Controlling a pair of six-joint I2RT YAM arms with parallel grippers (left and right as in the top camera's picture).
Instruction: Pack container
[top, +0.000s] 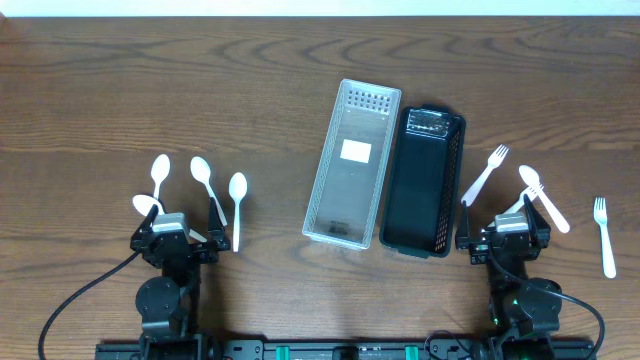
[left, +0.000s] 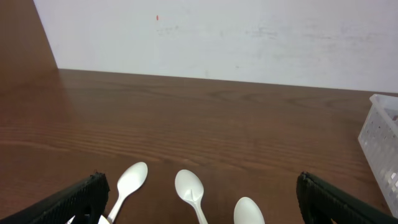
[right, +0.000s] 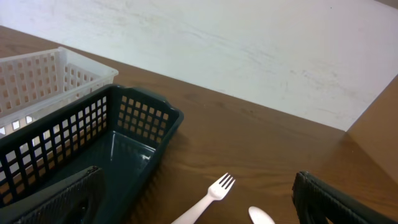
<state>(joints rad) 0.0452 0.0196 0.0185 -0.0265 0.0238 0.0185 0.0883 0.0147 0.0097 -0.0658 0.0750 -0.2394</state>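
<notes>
**A:** The left gripper (top: 183, 222) and right gripper (top: 500, 225) both gape wide, holding nothing, at the table's (top: 120, 90) near edge.

**B:** And the containers?

**A:** The white basket (top: 352, 165) and black basket (top: 425, 180) sit side by side mid-table, with no cutlery in them. Four spoons (top: 203, 172) lie toward the left, the forks (top: 487, 170) and one spoon toward the right.

**B:** Risks?

**A:** The plastic is thin and flat, so fingers could skid off it. The crossed pair (top: 541, 197) might drag together.
</notes>
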